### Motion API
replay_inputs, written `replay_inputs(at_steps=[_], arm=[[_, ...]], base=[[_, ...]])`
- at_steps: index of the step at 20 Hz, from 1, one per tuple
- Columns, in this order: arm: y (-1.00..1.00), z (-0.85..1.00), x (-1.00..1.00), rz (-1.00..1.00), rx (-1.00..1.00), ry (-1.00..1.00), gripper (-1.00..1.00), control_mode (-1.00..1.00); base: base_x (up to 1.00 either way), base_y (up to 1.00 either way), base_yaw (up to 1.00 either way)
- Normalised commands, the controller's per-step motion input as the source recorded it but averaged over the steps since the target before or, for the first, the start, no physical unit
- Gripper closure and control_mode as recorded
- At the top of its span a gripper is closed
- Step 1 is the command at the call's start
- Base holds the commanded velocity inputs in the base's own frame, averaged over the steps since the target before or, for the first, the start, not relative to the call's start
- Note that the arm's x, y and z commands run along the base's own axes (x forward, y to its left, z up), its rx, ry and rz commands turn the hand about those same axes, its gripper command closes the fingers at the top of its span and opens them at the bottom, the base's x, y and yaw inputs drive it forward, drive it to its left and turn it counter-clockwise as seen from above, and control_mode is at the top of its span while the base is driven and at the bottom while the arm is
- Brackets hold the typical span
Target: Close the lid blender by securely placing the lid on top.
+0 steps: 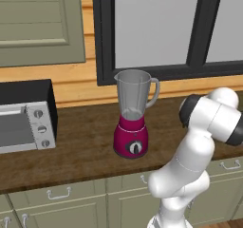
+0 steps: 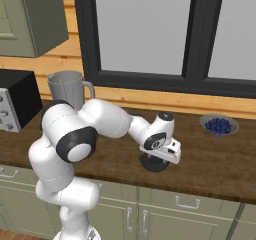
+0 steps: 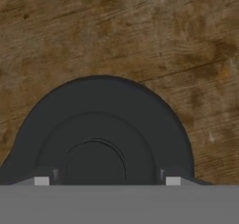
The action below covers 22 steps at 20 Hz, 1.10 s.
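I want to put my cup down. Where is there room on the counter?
There's bare wood between the toaster oven and the blender, and between the lid and the berry bowl. It's crowded where the claw sits over the lid.

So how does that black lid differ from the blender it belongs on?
The lid is a low, flat black disc; the blender stands tall, with a magenta base and a clear greyish jar. The lid lies under the gripper, while the blender stands apart with its jar open. Both rest on the wooden counter.
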Motion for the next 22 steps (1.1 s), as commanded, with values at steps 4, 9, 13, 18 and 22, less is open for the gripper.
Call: replay_inputs(at_steps=[4, 9, 13, 18, 22], arm=[[0.25, -0.38, 0.00, 0.00, 0.00, 0.06, 1.00, -1.00], [0.22, -0.32, 0.00, 0.00, 0.00, 0.07, 1.00, -1.00], [0.28, -0.30, -0.02, 0.00, 0.00, 0.09, 1.00, -1.00], [0.49, -0.21, -0.23, 0.00, -0.02, 0.05, 1.00, -1.00], [0.43, -0.23, -0.22, 0.00, -0.01, 0.04, 1.00, -1.00]], base=[[0.00, 0.00, 0.00], [0.00, 0.00, 0.00], [0.00, 0.00, 0.00], [0.00, 0.00, 0.00], [0.00, 0.00, 0.00]])
